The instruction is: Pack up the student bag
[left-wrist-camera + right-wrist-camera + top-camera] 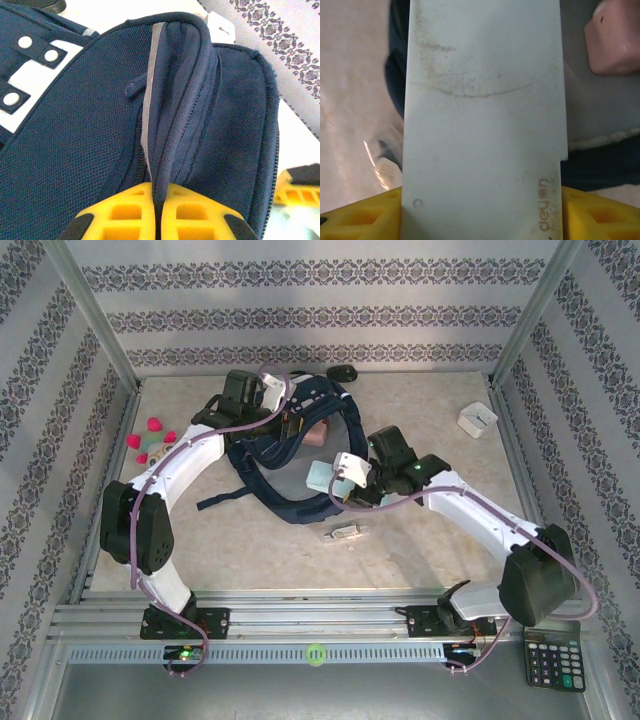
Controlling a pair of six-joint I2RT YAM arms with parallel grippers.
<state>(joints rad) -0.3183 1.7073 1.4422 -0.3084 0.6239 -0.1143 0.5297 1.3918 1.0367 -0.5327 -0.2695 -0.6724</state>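
The student bag (268,462) lies in the middle of the table, navy with its top pulled open; its mesh front and a zip seam (75,140) show close up. My left gripper (283,418) (160,200) is shut on a piped fold of the bag's rim, holding it up. My right gripper (347,478) (482,210) is shut on a flat pale case (322,476) (485,125) with orange lettering, held at the bag's right side over its dark opening. A pink block (318,433) (615,40) lies inside the bag.
Red and pink small pieces (150,438) sit at the left wall. A white box (477,419) stands at the back right. A small silvery item (345,533) lies in front of the bag. A calculator (553,660) rests beyond the near rail, right.
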